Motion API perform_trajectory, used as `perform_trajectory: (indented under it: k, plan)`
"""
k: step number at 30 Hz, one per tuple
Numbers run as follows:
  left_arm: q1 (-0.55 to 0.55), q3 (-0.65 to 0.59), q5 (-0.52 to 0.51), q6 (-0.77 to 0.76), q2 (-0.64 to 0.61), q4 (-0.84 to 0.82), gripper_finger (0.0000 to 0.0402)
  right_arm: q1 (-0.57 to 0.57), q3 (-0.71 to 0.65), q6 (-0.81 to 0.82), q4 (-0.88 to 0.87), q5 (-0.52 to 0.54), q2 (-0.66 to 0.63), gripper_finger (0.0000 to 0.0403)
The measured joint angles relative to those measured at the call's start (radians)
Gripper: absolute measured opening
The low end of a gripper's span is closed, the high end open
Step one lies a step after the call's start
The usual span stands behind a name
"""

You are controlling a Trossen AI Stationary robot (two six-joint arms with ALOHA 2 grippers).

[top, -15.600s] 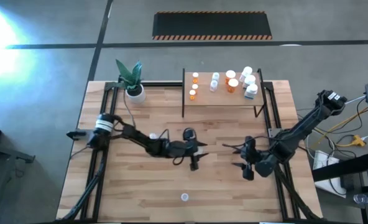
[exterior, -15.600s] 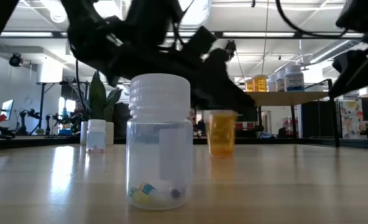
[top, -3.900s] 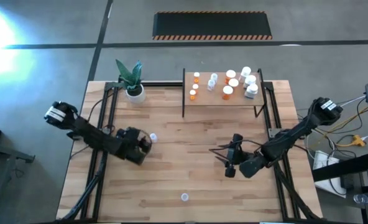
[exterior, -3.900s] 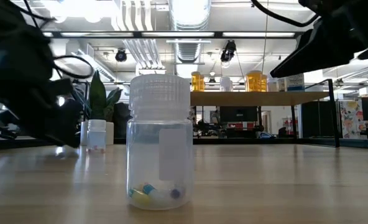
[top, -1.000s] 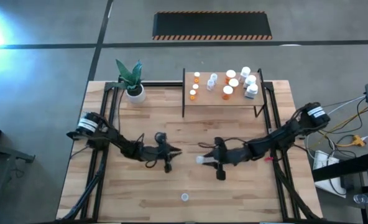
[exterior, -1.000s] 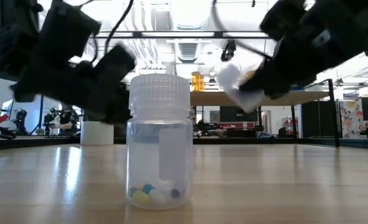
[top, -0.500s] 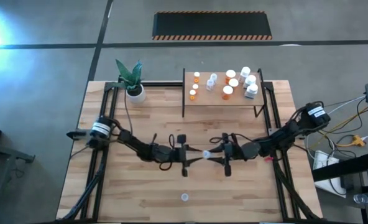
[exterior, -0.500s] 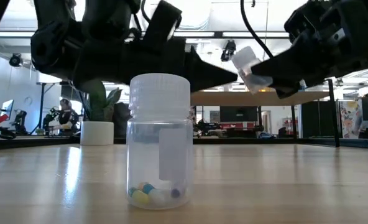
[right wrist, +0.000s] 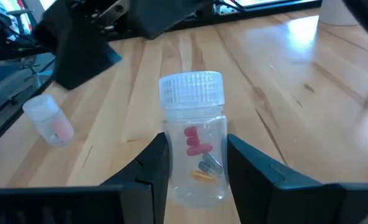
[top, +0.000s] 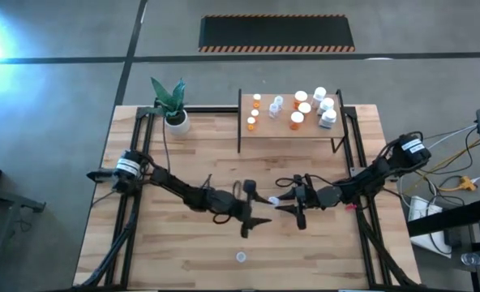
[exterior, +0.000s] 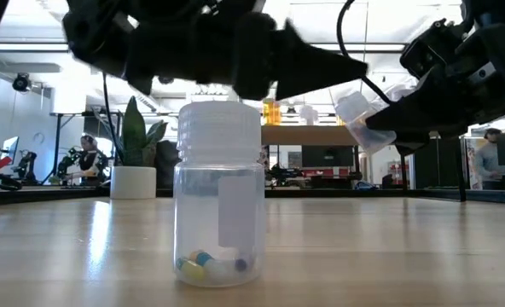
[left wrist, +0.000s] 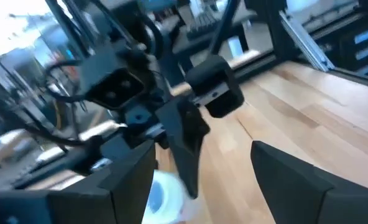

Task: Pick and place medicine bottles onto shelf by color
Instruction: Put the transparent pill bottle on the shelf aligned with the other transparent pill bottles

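Observation:
A clear medicine bottle [right wrist: 193, 146] with a white cap and a few coloured pills hangs above the table's middle, with my right gripper [top: 289, 200] shut on it. Its cap [top: 273, 197] points toward my left gripper [top: 260, 209]. That gripper is open and level, just short of the cap; whether it touches the cap I cannot tell. A second clear bottle [exterior: 219, 196] stands upright on the table near the front edge. The shelf [top: 289, 131] at the far side carries several orange, white and clear bottles [top: 303, 105]. My right gripper pinches the clear bottle's body [right wrist: 171, 168] between its two fingers, below the cap. The fingers come almost level from the table's right and lie along the bottle. The bottle is lifted clear of the table, tilted, with its cap [exterior: 351, 107] higher than its base.
A white plant pot [top: 176, 122] stands at the far left corner. Black frame posts [top: 239, 122] edge the shelf, and rails run along the table's left and right sides. Bare wood [top: 329, 251] lies at the near right.
My left gripper has risen and gone toward the table's near side, up to the held bottle's cap; it has rolled and opened. My right gripper has moved in toward the table's middle and now holds the clear bottle, which is clear of the table.

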Motion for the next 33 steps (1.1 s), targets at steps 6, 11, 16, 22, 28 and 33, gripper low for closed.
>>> perform_trajectory:
  k: [6, 11, 16, 22, 28, 33]
  plan:
    - [0.001, 0.100, -0.169, -0.020, 0.000, -0.269, 0.0248, -0.002, -0.002, -0.006, -0.006, 0.007, -0.002, 0.0122]
    - [0.008, 0.064, -0.254, -0.058, -0.037, -0.280, 0.0248, 0.000, -0.011, -0.020, -0.003, 0.039, 0.019, 0.0122]
    - [0.007, -0.013, -0.253, -0.134, -0.082, -0.280, 0.0248, 0.000, 0.011, -0.042, 0.061, 0.120, 0.120, 0.0120]
    - [0.012, -0.126, -0.358, -0.203, -0.160, -0.281, 0.0248, 0.000, 0.040, -0.058, 0.244, 0.166, 0.291, 0.0120]
    - [0.015, -0.293, -0.387, -0.314, -0.305, -0.239, 0.0248, -0.006, 0.060, -0.042, 0.521, 0.200, 0.504, 0.0117]
    - [0.019, -0.404, -0.394, -0.384, -0.370, -0.125, 0.0248, -0.012, 0.163, -0.027, 0.515, 0.228, 0.607, 0.0120]
